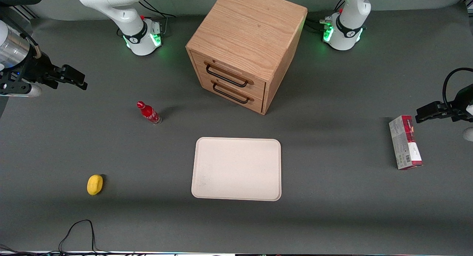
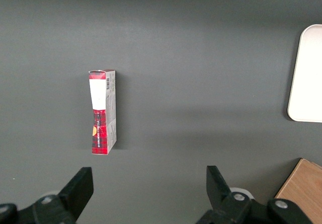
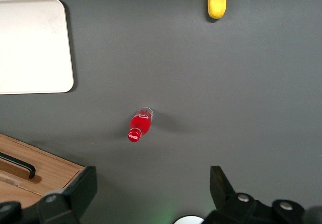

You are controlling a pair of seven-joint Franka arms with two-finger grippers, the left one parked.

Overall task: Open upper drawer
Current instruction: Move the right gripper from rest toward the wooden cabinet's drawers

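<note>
upper drawer [image 1: 232,74] shut flush in the oak cabinet [image 1: 247,34], claw [image 1: 75,78] well apart at the working arm's end

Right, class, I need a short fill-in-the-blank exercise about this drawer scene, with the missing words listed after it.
1. Both drawers of the cabinet are ____.
2. The gripper hangs over the working arm's end of the table, its fingers ____.
3. The red bottle stands ____ on the table.
4. The upper drawer has a ____ wire handle.

Missing words: shut; open; upright; black
</note>
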